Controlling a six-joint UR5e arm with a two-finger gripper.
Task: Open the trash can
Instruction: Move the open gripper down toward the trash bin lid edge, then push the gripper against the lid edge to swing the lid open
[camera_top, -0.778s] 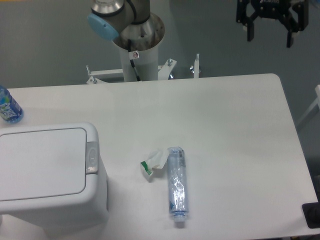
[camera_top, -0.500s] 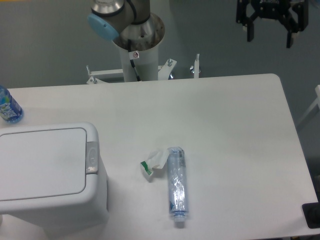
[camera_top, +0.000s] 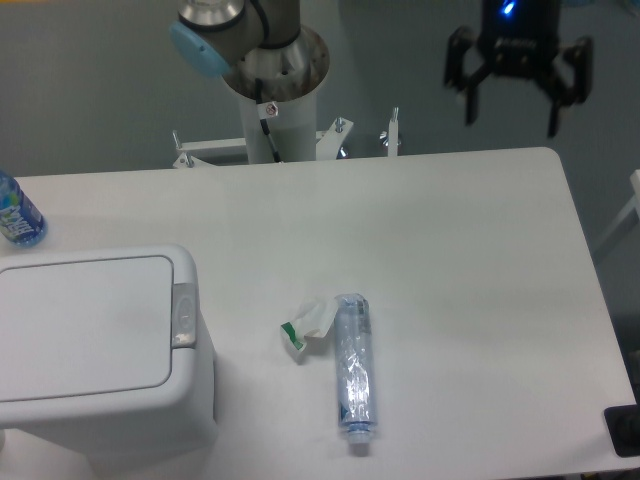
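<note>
The trash can (camera_top: 90, 345) is a large white bin at the lower left of the table, its flat lid down. A small grey latch button (camera_top: 183, 315) sits on its right edge. My gripper (camera_top: 510, 115) hangs open high above the table's far right corner, well away from the trash can, with nothing between its black fingers.
A crushed clear plastic bottle (camera_top: 353, 375) lies in the middle front, with a crumpled white and green wrapper (camera_top: 308, 322) beside it. A blue bottle (camera_top: 15, 212) stands at the left edge. The arm's base column (camera_top: 275, 95) rises behind the table.
My gripper has moved down and to the left, closer to the table's far right corner. The trash can lid has not moved.
</note>
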